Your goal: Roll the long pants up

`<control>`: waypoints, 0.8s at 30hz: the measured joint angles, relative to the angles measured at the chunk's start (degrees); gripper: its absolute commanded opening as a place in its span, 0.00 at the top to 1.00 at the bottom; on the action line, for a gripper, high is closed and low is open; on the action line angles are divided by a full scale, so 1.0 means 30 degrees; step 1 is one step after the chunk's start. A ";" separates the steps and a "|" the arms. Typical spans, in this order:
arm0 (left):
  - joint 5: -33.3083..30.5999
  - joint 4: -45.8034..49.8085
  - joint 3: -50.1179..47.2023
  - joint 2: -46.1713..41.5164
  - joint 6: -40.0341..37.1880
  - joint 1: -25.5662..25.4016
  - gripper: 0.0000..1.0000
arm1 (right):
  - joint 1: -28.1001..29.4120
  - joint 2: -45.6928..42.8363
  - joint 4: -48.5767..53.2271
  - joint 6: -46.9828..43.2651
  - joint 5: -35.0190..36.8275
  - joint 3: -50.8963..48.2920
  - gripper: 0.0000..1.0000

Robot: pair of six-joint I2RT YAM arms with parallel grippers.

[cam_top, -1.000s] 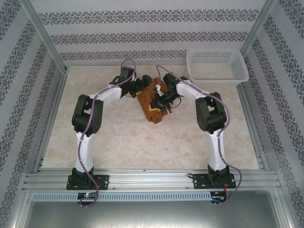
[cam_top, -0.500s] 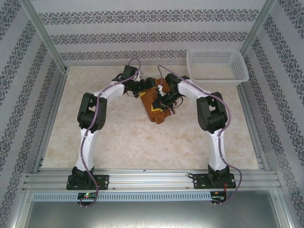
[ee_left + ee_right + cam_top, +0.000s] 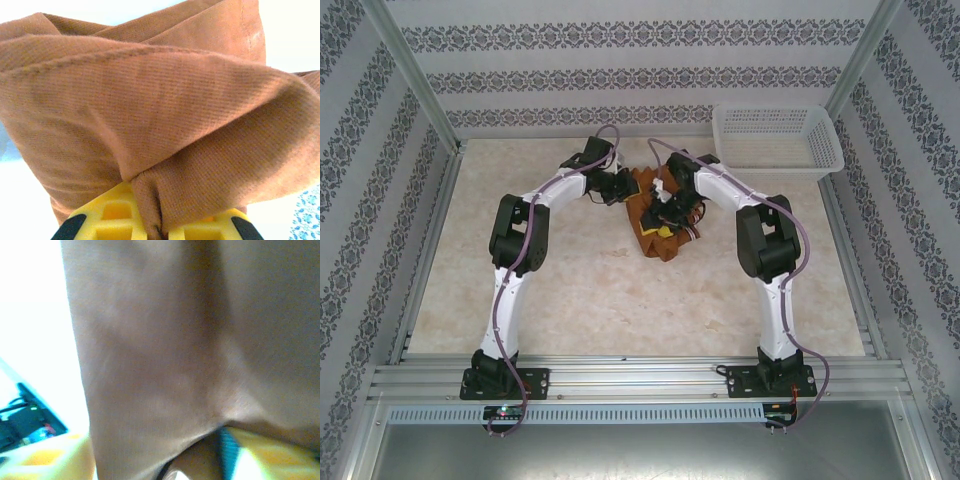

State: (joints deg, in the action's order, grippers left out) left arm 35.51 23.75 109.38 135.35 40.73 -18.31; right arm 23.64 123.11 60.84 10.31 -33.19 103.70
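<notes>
Looking down from overhead, the table [image 3: 570, 290] carries the long pants [image 3: 650, 245] as a bunched rust-brown bundle just toward 12 o'clock of centre. Its long axis runs roughly 12 to 6.

2 arms close in on it. The left gripper [image 3: 620, 188] is at the bundle's 10 o'clock corner, and the right gripper [image 3: 672, 212] lies over its middle, reaching in from 3 o'clock. Left has the hold, so the coming roll turns on the cloth lying toward 4 o'clock from that claw.

The left wrist view settles what the overhead can't: yellow fingers [image 3: 112, 222] pressed together on a fold of the pants. The right wrist view is blurred, but there the yellow fingers [image 3: 45, 460] stand apart, cloth draped between them, apparently nothing clamped.
</notes>
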 measured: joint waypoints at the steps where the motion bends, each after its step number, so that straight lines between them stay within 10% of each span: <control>1: -0.0219 0.0124 0.0000 -0.0058 0.0000 -0.0015 1.00 | 0.0393 -0.0423 0.0474 -0.0058 0.1362 0.0291 0.15; 14: -0.0750 0.0685 0.0051 -0.0175 0.0459 -0.0029 1.00 | 1.1016 -0.0160 0.4889 0.0663 2.0393 0.7766 0.02; 24: -0.0634 0.1173 -0.0058 -0.0262 0.0583 0.0182 1.00 | 0.9449 0.2623 0.2820 0.0933 2.6724 0.2834 0.02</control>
State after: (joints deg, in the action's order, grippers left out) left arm 33.61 27.27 109.21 134.56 42.48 -17.76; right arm 51.99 130.98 69.30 13.10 46.98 112.20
